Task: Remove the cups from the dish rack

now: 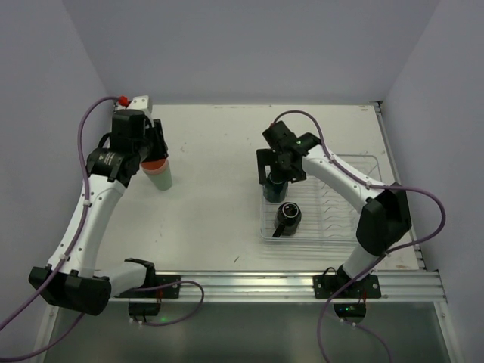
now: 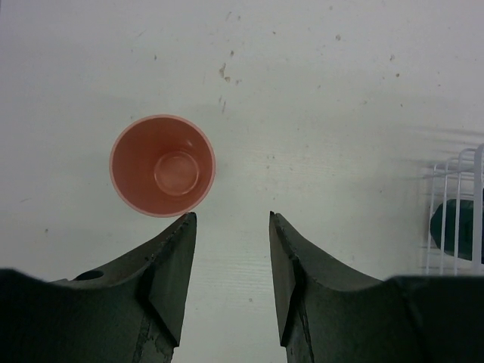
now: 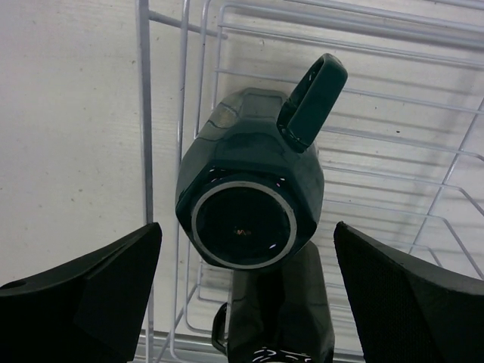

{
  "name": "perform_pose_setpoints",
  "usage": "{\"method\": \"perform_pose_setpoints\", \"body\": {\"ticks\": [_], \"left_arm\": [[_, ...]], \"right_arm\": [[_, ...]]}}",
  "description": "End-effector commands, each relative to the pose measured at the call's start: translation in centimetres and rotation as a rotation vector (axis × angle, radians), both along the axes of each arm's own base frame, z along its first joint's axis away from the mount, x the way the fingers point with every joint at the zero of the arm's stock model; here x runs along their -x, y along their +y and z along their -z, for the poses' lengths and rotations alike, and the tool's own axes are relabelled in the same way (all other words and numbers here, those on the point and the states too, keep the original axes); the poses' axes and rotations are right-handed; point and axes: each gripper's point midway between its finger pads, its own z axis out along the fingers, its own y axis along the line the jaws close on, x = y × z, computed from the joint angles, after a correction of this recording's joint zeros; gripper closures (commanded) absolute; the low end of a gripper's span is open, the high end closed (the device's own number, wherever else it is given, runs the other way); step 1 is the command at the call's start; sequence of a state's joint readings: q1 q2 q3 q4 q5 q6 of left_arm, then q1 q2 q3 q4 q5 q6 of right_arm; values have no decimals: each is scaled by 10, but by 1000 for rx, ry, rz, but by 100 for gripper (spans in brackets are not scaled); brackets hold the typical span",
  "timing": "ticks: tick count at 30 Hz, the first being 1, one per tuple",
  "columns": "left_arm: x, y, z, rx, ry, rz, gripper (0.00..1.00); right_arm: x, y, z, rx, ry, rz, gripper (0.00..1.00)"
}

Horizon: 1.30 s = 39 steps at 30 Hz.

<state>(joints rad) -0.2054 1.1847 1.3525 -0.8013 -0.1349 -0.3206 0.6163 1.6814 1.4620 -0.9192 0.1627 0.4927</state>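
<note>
Cups, where are they?
— Two in the dish rack (image 1: 321, 219) on the right of the table (image 1: 219, 151): a dark teal mug (image 3: 246, 189) at its far left corner, base turned to the wrist camera and handle up, and a black mug (image 1: 288, 217) nearer the arms. A pink tumbler (image 2: 162, 165) stands upright on the far left of the table, nested in a pale green tumbler (image 1: 162, 180).
— Right arm?
— Elbow bent over the rack, wrist pointing down. The right gripper (image 3: 246, 227) has its fingers spread wide on either side of the teal mug, touching nothing.
— Left?
— Stretched forward along the left side. The left gripper (image 2: 233, 215) is parted and empty, with the pink tumbler just beyond one fingertip.
</note>
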Motion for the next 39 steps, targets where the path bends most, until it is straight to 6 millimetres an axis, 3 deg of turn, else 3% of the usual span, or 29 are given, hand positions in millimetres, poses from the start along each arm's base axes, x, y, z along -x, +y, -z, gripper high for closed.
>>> {"method": "perform_pose_setpoints", "body": {"ticks": [1, 12, 19, 23, 24, 26, 30, 31, 34, 35, 39], "left_arm": [[0, -5, -9, 7, -44, 36, 53], [4, -5, -3, 2, -40, 48, 52], [5, -4, -2, -8, -42, 51, 52], [6, -5, 2, -4, -35, 58, 52], [6, -6, 2, -3, -35, 59, 52], [7, -7, 3, 0, -31, 64, 52], [8, -18, -4, 42, -50, 119, 52], [8, -22, -8, 55, -67, 135, 52], [12, -47, -20, 146, -103, 250, 52], [16, -60, -24, 192, -109, 315, 52], [23, -86, -39, 310, -163, 434, 52]], "right_arm": [[-9, -7, 10, 44, -23, 58, 3], [-23, -6, 39, 90, -34, 74, 7], [-26, -5, 47, 87, -35, 92, 21], [-27, -6, 44, 85, -49, 98, 50], [-27, -7, 41, 82, -56, 99, 72], [-26, -9, 35, 86, -65, 103, 100], [-21, -21, 1, 80, -131, 126, 100], [-20, -22, -23, 45, -181, 126, 100], [-14, -26, -61, -9, -250, 106, 100], [-9, -28, -83, -50, -301, 99, 100], [4, -35, -126, -165, -370, 62, 100]]}}
